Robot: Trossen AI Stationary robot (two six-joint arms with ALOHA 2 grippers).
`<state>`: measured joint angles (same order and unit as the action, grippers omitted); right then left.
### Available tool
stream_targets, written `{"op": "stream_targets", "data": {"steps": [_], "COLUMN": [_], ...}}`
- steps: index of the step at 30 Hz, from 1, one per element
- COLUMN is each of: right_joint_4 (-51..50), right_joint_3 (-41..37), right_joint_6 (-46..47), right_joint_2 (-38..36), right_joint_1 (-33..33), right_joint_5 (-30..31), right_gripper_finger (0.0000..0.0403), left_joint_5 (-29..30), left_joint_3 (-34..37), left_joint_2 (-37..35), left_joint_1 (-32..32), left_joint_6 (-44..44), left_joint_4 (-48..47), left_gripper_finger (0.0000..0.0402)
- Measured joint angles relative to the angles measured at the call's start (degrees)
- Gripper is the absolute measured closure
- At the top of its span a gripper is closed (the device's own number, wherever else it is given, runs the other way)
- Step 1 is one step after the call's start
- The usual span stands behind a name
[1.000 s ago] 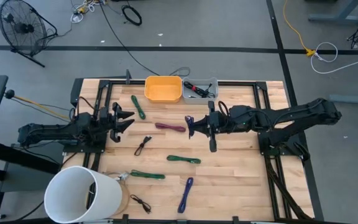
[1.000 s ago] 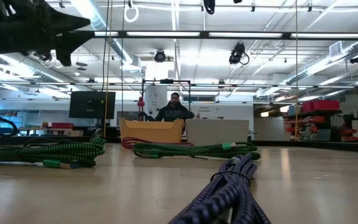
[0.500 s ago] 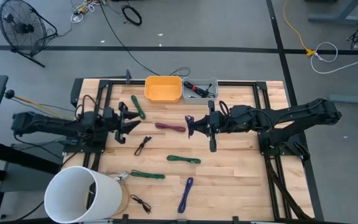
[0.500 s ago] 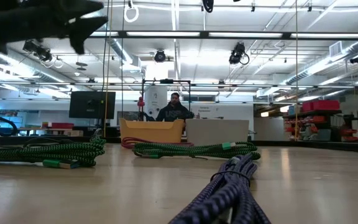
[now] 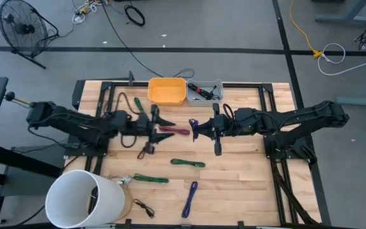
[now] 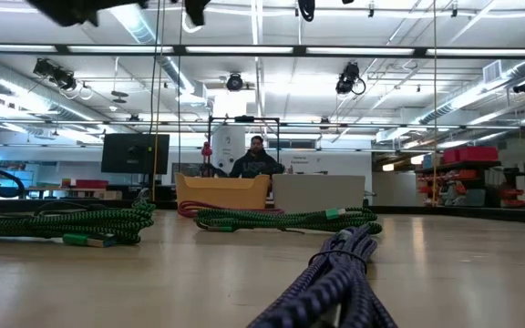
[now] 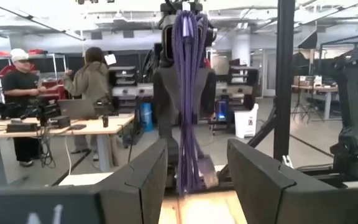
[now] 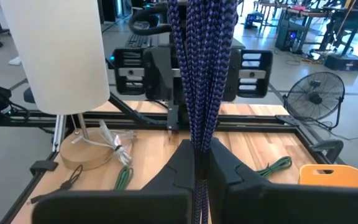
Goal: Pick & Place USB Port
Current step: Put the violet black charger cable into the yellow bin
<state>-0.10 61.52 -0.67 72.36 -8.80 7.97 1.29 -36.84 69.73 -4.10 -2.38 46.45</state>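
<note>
The purple cable [image 5: 194, 130] hangs bundled from the right gripper [image 5: 196, 130], held up over the middle of the table [image 5: 246, 184], below the orange bin [image 5: 167, 91] and grey bin [image 5: 203, 92]. The right wrist view shows the same cable [image 8: 199, 68] clenched tight between that gripper's fingers [image 8: 235, 171], its strands running up out of frame. The left gripper [image 5: 156, 124] reaches in toward it from the other side, fingers part open and empty, high above a maroon cable [image 5: 174, 130] lying on the wood.

As a judgement, the pick is done and the placing is not: the cable is lifted but in no bin, and the two arms look set for a handover or a straightening.

The high view shows the rest of the table: green cables [image 5: 187, 163], a blue cable [image 5: 190, 199], a black cable [image 5: 146, 149] and the white lamp shade [image 5: 84, 198]. The left wrist view alone shows the purple cable [image 7: 187, 93] face on, dangling in the gap between the open fingers [image 7: 143, 180], with people [image 7: 91, 81] at a desk behind. The low view shows neither gripper clearly, only cables on the table and a person [image 6: 256, 159] far off
</note>
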Motion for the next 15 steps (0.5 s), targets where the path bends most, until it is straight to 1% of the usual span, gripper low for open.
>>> {"op": "stream_targets", "data": {"steps": [3,8,11,15], "right_joint_4": [0.00,-0.06,-0.53,-0.81], "right_joint_3": [0.00,0.00,0.00,0.00], "right_joint_6": [0.02,0.02,0.04,0.17], "right_joint_2": [0.00,0.00,0.00,0.00], "right_joint_1": [0.00,0.00,0.00,0.00], "right_joint_5": [-0.02,-0.02,0.00,-0.02], "right_gripper_finger": [0.0396,0.0396,0.0396,0.0396], "left_joint_5": [-0.07,-0.07,-0.32,-3.62], "left_joint_3": [-4.17,-10.00,-12.34,-14.46], "left_joint_2": [4.10,9.64,10.95,11.28], "left_joint_1": [-0.02,-0.02,-0.02,0.01], "left_joint_6": [-1.28,-1.49,-2.27,-2.82], "left_joint_4": [-1.51,-1.51,-1.67,-1.91], "left_gripper_finger": [0.0228,0.0228,0.0228,0.0228]}}
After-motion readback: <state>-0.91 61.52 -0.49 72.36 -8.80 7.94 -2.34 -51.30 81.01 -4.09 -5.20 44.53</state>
